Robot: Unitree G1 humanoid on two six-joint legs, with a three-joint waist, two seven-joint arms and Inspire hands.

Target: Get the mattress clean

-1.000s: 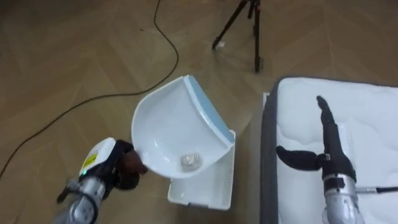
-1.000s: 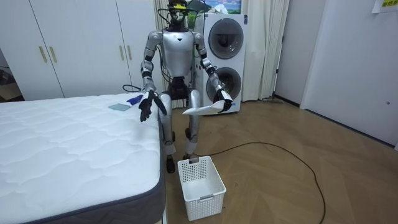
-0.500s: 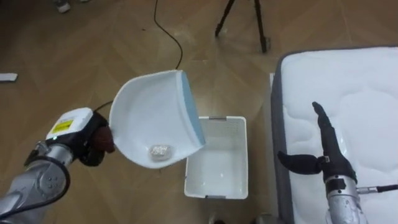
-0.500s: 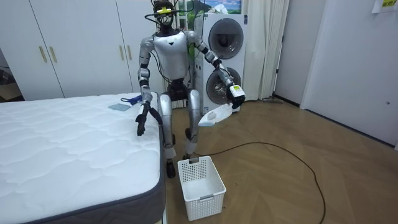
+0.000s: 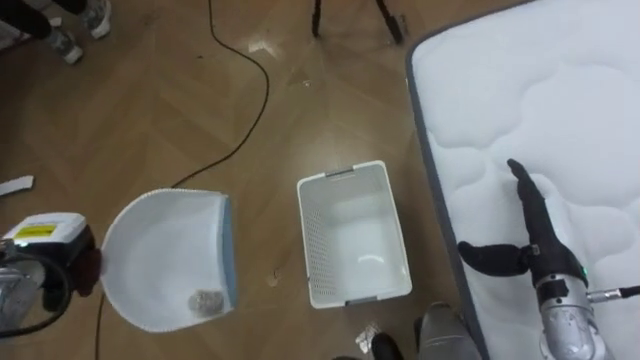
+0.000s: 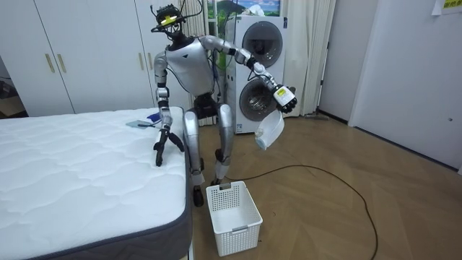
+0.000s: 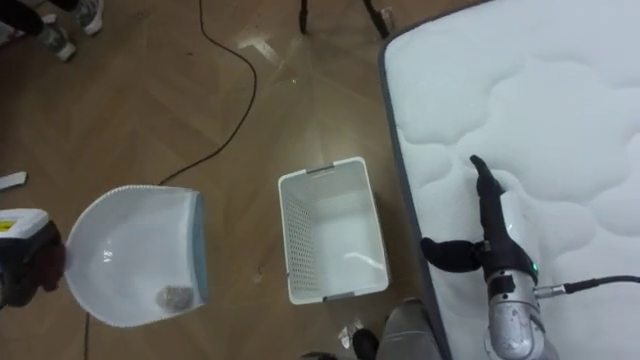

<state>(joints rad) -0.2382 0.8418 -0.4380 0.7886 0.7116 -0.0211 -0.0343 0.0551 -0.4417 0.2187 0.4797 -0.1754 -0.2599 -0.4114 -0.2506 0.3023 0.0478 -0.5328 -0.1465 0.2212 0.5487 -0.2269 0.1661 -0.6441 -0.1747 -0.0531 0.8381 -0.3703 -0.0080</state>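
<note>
- L hand (image 5: 70, 280): at 8 o'clock of the eye views, by the L edge. Its dark fingers are closed on the handle end of the pan (image 5: 160, 262).
- Pan: white w/ a blue lip, held in the air over the floor (image 5: 130, 110), lip turned to 3 o'clock.
- Scrap (image 5: 207, 300): small and crumpled. It lies inside the pan at the pan's 5 o'clock, just beside the blue lip.
- Cable (image 5: 245, 95): dark, runs on the floor from 12 o'clock down toward the pan.
- Basket (image 5: 316, 245): white, stands on the floor at centre, between pan and bed. It is apart from the pan and near the bed's edge.
- Bed (image 5: 560, 100): white quilted top, from 1 to 4 o'clock.
- R hand (image 5: 540, 250): at 4 o'clock, over the bed near its edge. Fingers are straight and together, pointing to 12 o'clock, thumb spread to 9 o'clock, holding nothing. Whether it touches the bed, cannot tell.
- Room view: robot stands at the bed's side, washers (image 6: 260, 65) behind it. L arm reaches out to the room view's right w/ the pan hanging under the hand. R hand points down at the bed. Basket is on the floor before the feet.
</note>
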